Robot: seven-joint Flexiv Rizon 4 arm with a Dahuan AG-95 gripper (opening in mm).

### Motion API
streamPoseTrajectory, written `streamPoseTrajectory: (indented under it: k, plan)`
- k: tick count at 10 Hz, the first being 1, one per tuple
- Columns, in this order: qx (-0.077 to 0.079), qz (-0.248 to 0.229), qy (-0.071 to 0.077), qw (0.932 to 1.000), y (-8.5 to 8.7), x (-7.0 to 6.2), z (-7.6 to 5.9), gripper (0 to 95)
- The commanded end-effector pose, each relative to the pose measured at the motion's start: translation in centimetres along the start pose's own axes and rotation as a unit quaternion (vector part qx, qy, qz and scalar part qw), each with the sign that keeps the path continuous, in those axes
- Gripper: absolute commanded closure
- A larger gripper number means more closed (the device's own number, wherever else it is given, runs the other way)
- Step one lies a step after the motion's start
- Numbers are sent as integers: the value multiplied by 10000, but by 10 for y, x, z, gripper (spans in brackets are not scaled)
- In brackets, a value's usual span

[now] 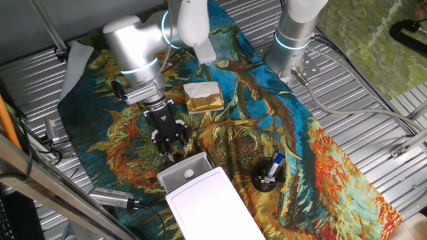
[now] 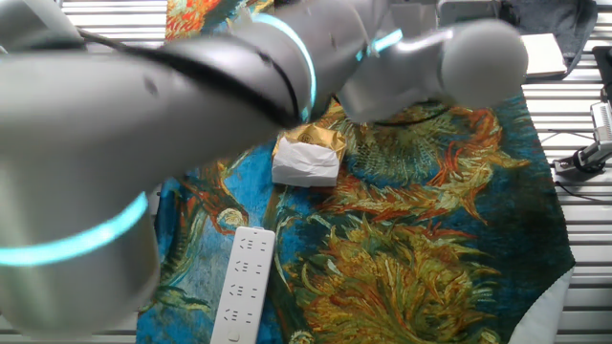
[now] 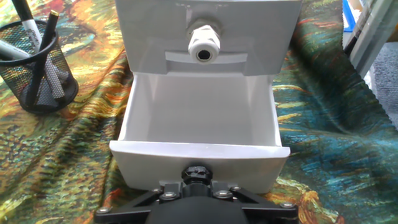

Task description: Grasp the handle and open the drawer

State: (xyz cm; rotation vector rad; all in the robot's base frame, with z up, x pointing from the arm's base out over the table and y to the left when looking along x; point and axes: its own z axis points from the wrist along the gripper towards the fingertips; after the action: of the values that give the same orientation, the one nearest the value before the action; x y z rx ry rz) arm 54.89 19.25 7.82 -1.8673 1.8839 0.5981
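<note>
Lighting's bright and even everywhere we look, only soft shadows under the drawer (image 3: 199,127). Its white plastic glares a bit in the hand view. In the other fixed view the arm (image 2: 143,105) sits close to the lens and blurs badly.

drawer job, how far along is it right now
Done: the drawer is slid well out of its box, its empty tray showing in the hand view. In hand: the gripper sits at the drawer's front; the handle itself shows just ahead of it. Left: only a final pull, if any, and letting go.
</note>
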Motion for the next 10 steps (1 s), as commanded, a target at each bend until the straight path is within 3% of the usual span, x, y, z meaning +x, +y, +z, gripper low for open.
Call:
streamPoseTrajectory:
  k: [1,2,3,4,5,6,7,8,9,10]
  plan:
    - [-8,40,146,9999,-1,-2,-1,190]
    - [0,55,329,9994,-2,-1,-4,190]
    - [-2,56,770,9970,-2,3,-15,190]
    - [-11,31,915,9958,-3,5,-21,190]
    - [-13,-52,1185,9929,-4,9,-32,190]
    - [-22,-126,1357,9907,-8,16,-44,380]
    - [-23,-143,1462,9891,-12,20,-49,380]
    - [-26,-173,1578,9873,-15,23,-53,760]
    - [-27,-180,1650,9861,-18,25,-54,950]
    - [-30,-210,1727,9847,-21,28,-56,950]
